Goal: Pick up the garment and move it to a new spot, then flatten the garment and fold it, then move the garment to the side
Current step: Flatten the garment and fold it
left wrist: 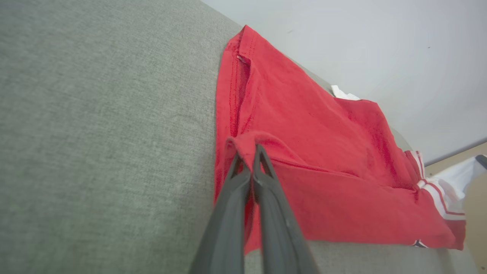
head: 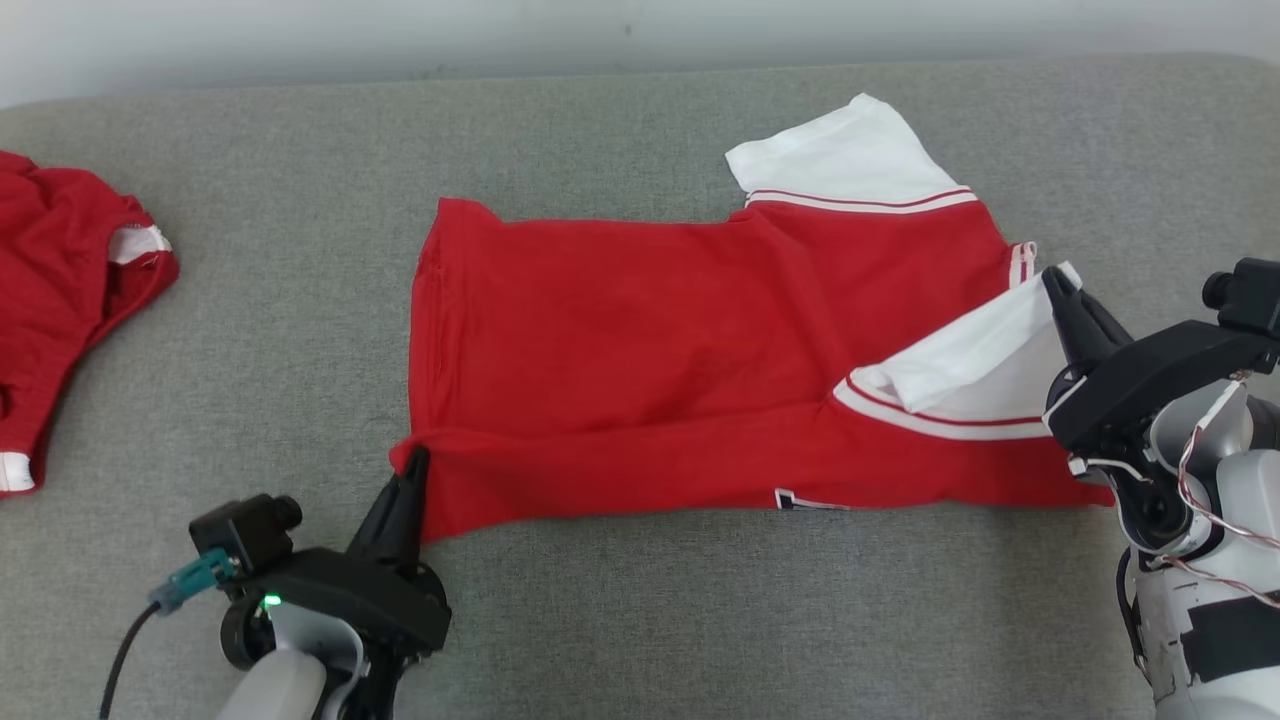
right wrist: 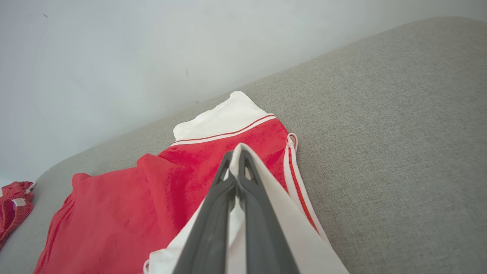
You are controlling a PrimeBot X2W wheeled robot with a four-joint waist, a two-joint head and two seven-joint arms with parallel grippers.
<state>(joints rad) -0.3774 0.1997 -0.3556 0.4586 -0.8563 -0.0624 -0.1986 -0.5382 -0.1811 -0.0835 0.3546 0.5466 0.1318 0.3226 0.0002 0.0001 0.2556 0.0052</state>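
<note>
Two grippers: left gripper (head: 415, 462) clamped on the hem corner (left wrist: 243, 139) of the red T-shirt (head: 640, 350), at its 7 o'clock; right gripper (head: 1056, 282) clamped on the near white sleeve (head: 985, 370), at its 3 o'clock
Garment: spread mid-way across the grey cushion (head: 700, 620); long crease near its 6 o'clock edge
Done: moving and flattening, by the look of it; first fold seemingly begun
Left: finish folding; shift it aside
Elsewhere: second red garment (head: 60, 290) bunched at 9 o'clock, well apart
</note>
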